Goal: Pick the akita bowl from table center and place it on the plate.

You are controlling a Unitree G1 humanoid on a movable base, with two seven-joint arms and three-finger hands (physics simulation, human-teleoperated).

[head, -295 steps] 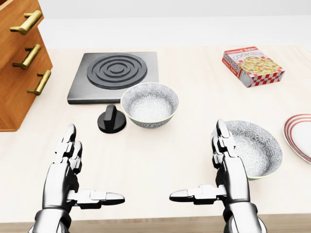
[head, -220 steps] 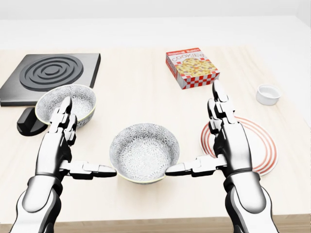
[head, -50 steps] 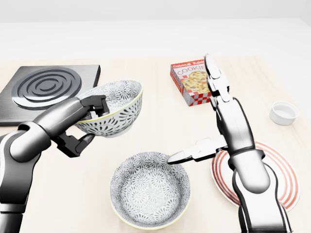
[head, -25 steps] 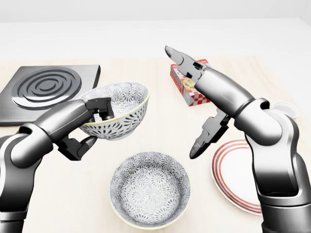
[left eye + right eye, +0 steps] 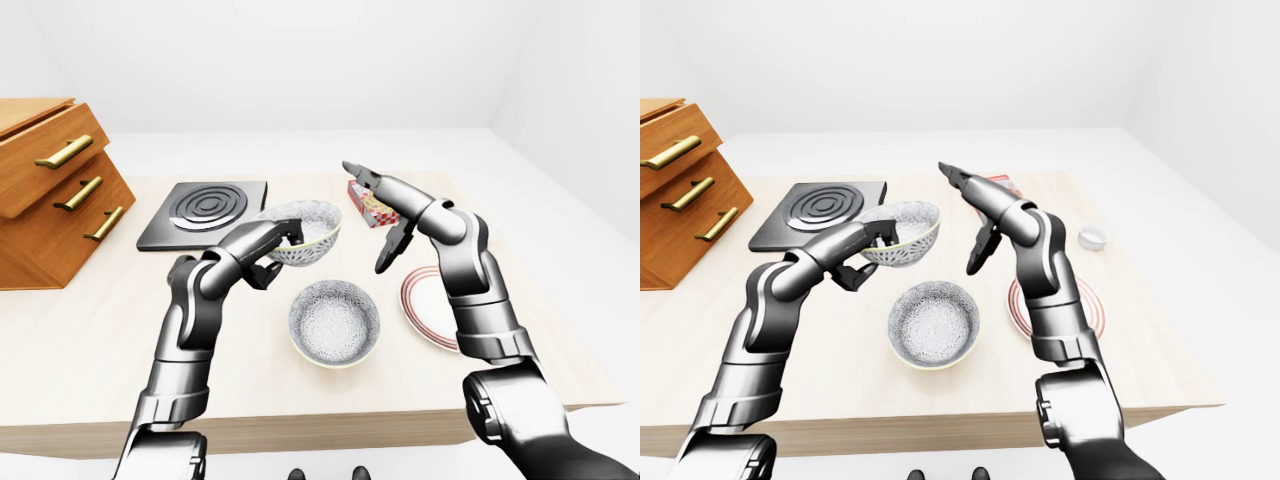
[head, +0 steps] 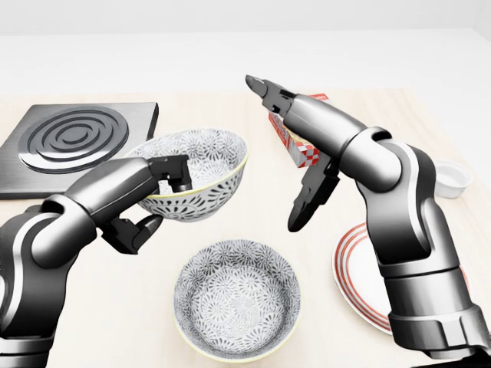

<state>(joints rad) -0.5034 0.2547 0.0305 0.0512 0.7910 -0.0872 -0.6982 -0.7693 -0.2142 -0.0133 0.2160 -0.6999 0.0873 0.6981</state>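
My left hand [image 6: 163, 198] is shut on the rim of a grey patterned bowl [image 6: 203, 172] and holds it tilted in the air, left of the head view's centre. A second bowl of the same pattern [image 6: 236, 299] rests on the table below it. The red-ringed plate [image 6: 354, 264] lies at the lower right, partly hidden by my right forearm. My right hand [image 6: 288, 149] hangs open just right of the held bowl, its fingers spread and touching nothing.
A cookie box [image 6: 304, 151] lies behind my right hand. A small white cup [image 6: 453, 179] sits at the right edge. A black burner plate [image 6: 73, 134] lies at the upper left, with a wooden drawer cabinet [image 5: 50, 200] beside it.
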